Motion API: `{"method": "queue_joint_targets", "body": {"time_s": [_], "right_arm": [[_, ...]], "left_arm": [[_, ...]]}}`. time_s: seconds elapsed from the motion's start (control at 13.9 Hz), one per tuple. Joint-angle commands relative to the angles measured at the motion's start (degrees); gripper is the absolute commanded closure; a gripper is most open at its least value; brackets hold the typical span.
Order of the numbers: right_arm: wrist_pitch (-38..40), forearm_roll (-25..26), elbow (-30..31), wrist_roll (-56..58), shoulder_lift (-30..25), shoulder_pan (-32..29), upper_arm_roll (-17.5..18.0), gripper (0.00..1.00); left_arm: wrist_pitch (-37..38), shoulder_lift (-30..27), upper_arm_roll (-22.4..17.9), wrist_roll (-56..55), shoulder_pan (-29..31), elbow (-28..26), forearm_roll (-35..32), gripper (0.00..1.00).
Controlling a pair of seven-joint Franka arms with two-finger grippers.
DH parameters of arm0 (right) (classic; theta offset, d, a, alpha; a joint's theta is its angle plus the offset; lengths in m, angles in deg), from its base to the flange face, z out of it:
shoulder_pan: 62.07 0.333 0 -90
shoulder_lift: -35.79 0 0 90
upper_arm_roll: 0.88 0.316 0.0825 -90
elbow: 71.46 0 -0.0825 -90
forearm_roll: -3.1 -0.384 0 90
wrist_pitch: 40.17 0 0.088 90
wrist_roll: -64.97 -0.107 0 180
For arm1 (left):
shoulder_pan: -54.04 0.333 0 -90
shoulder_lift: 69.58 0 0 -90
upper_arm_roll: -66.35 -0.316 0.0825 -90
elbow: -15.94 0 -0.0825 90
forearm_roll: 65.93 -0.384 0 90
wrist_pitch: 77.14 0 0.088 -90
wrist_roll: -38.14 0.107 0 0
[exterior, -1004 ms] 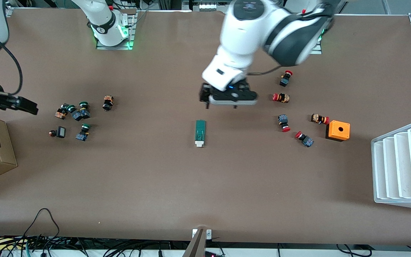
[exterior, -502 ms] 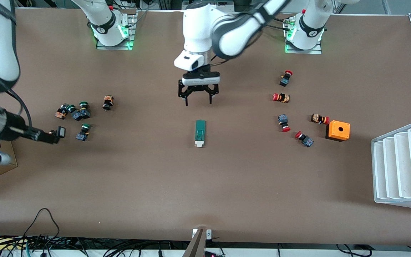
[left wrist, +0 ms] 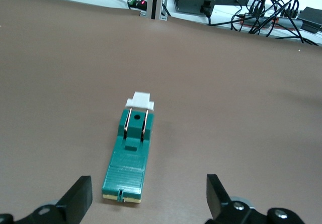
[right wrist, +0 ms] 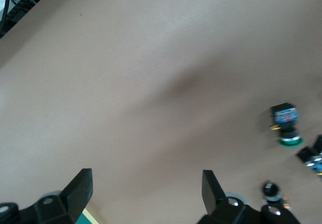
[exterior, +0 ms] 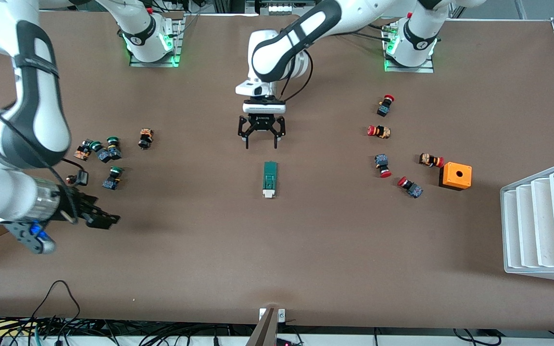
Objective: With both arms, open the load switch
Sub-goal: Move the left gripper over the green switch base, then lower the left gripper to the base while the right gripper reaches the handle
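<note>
The load switch lies flat in the middle of the table, a narrow dark-green block whose white end points toward the front camera. My left gripper hangs open over the bare table just off the switch's green end. In the left wrist view the load switch lies ahead of the left gripper, close to one finger, and nothing touches it. My right gripper is open and empty over bare table toward the right arm's end. The right wrist view shows the right gripper over brown tabletop.
Several green-capped push buttons cluster close to the right gripper; one green-capped button shows in the right wrist view. Several red-capped buttons, an orange box and a white slotted rack stand toward the left arm's end.
The left arm swung toward the table's middle, turned its gripper and lowered it near the switch's green end. The right gripper travelled toward the front camera, past the green-capped buttons.
</note>
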Motion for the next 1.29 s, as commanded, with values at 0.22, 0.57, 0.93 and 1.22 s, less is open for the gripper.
{"method": "queue_joint_targets", "body": {"time_s": [0.22,0.57,0.93,1.22], "right_arm": [[-4.05,-1.81,-2.74,-12.23,4.78,3.12,0.51,0.06],[-4.15,-2.25,-2.48,-29.54,7.68,11.47,-0.98,0.06],[-4.23,-11.81,-2.22,-40.45,11.11,16.82,-6.06,0.06],[-6.41,-16.31,-2.57,-48.35,13.92,22.54,-10.56,0.02]], "left_arm": [[6.61,7.82,-0.91,-7.15,-0.85,1.59,-16.28,0.0],[8.38,10.03,-1.53,-9.37,-0.76,1.76,-21.31,0.0],[9.16,12.06,-2.58,-9.8,-1.29,3.26,-23.77,0.0],[9.96,12.58,-2.76,-9.81,-1.73,3.26,-23.77,0.02]]}}
